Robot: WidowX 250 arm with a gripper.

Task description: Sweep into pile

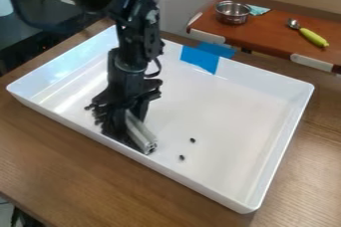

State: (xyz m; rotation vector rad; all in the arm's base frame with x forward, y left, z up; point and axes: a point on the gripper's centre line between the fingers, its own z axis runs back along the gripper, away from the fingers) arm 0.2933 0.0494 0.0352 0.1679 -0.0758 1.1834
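In the camera view, the end effector [126, 117] is clenched on a silvery metal bar [141, 134], low in the white tray [284, 136] on the desk [86, 171]. Dark bits [99, 115] cluster beside it; two strays [192, 140] lie apart, towards the tray's middle.

Dark bits [99, 113], seemingly clustered (2 apart).

At the far right, we see a metal pot [232, 17] on a reddish-brown table [266, 38], a cloth [259, 10] beside it, and a green-handled spoon [311, 36] further right.
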